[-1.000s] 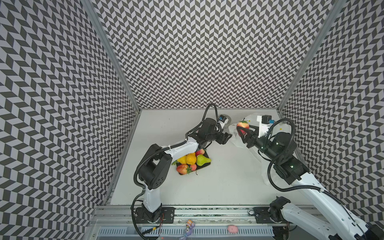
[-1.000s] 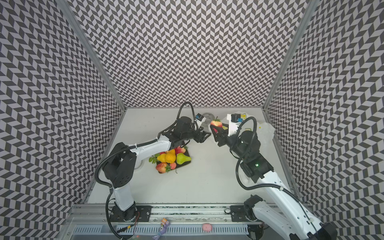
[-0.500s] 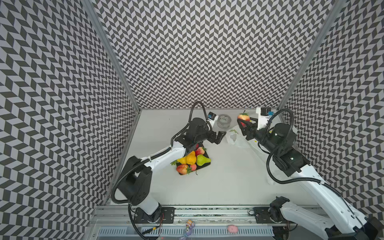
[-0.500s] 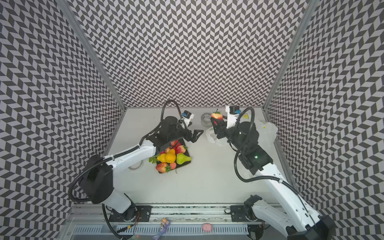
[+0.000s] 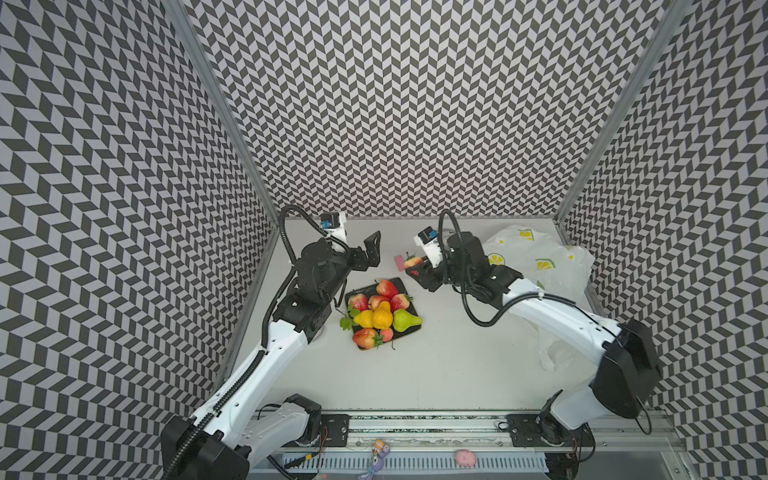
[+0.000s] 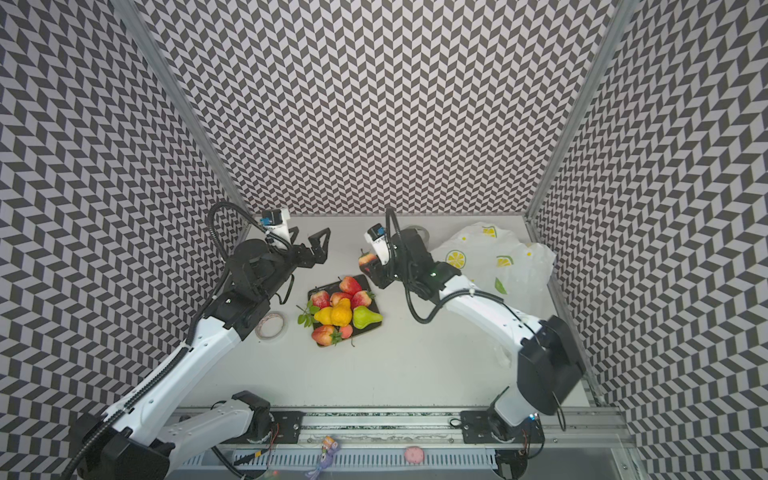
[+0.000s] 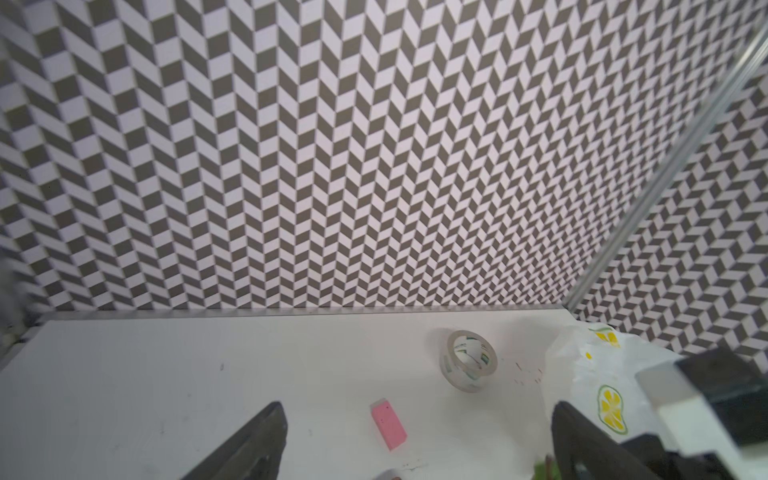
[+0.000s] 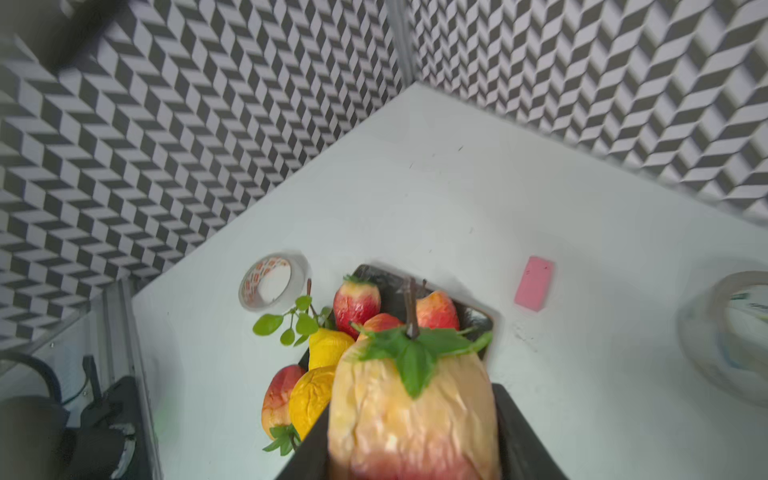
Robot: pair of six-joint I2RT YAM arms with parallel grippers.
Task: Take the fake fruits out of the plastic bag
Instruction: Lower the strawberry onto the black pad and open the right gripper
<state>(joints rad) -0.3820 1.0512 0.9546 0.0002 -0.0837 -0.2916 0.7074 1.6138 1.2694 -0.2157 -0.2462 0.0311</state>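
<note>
Mid-transfer: gripping a peach-red fake fruit (image 8: 415, 399) in the right end effector (image 8: 413, 444). Just below and ahead, heaped fake fruits (image 5: 380, 311) on the black tray (image 5: 401, 283). Next, likely: lower over a gap, then release. Across the tray, left end effector (image 6: 308, 243) spread wide, empty. Behind the right end effector, plastic bag (image 5: 536, 257) slumped on the desk (image 5: 436, 357).

We stretch our white-and-black left arm (image 5: 266, 353) forward, its black left gripper (image 5: 370, 253) with jaws spread wide. Our right arm (image 5: 552, 316) bends inward, and its right gripper (image 8: 415, 419) clamps a glossy peach-red fake fruit (image 8: 411, 407) topped with green leaves.
</note>
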